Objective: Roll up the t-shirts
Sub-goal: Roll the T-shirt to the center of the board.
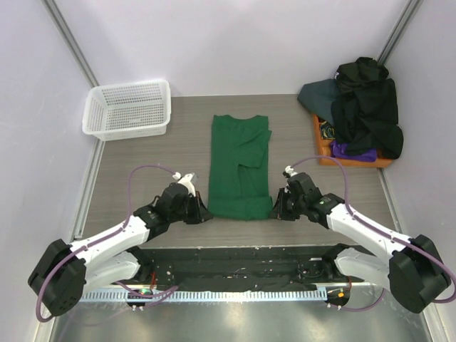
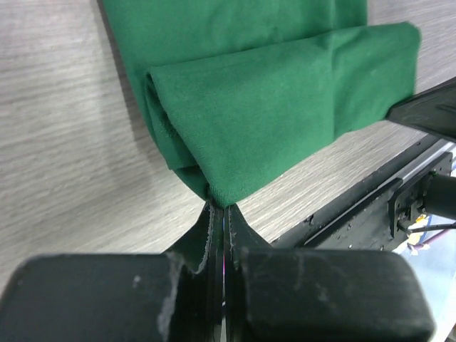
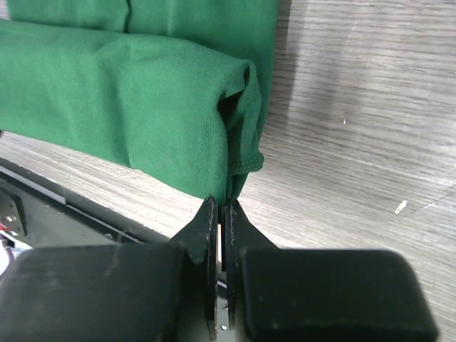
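Grey wood-grain table (image 1: 142, 157); green t-shirt (image 1: 239, 167) lies centre, folded into a long strip. Left jaws clenched on its near-left hem corner, right jaws on near-right, seemingly a thin pinch. Paired grip likely to start rolling the hem away evenly.

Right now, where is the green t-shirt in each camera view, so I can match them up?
Top external: green t-shirt lies folded lengthwise at centre frame.
Left wrist: upper middle and right, near corner at the left gripper.
Right wrist: upper left, near corner at the right gripper.
Shared landmark: the black rail along the table near edge.
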You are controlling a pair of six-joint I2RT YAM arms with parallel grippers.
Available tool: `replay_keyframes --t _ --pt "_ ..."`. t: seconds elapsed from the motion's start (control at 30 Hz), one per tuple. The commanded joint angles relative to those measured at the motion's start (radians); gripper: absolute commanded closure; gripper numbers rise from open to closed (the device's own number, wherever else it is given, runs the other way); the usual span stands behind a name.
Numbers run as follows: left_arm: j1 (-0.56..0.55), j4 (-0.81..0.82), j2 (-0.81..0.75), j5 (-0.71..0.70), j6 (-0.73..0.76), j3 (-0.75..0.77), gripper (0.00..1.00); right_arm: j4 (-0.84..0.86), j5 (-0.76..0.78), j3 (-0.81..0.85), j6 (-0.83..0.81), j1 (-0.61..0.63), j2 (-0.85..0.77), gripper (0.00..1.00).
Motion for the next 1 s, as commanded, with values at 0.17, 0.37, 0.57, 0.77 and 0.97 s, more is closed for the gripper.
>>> replay_keyframes --t 0.17,0.37,0.57,0.77,0.97 --pt "-0.003 -0.170 0.045 -0.002 -0.024 0.130 1.00 -0.047 -0.016 0.098 0.029 0.005 0.020 0.99" --pt "0.032 -0.210 0.112 0.010 -0.007 0.211 0.99 -0.062 -0.033 0.181 0.012 0.005 0.124 0.99" --pt "0.086 -0.202 0.175 0.093 0.008 0.250 0.98 -0.072 -0.039 0.236 -0.014 -0.019 0.163 0.96" --pt "0.157 -0.194 0.222 0.163 0.023 0.299 0.97 -0.073 -0.089 0.279 -0.046 -0.087 0.215 0.96" --pt "0.221 -0.170 0.334 0.232 0.042 0.354 0.97 -0.072 -0.140 0.323 -0.078 -0.157 0.290 0.96"
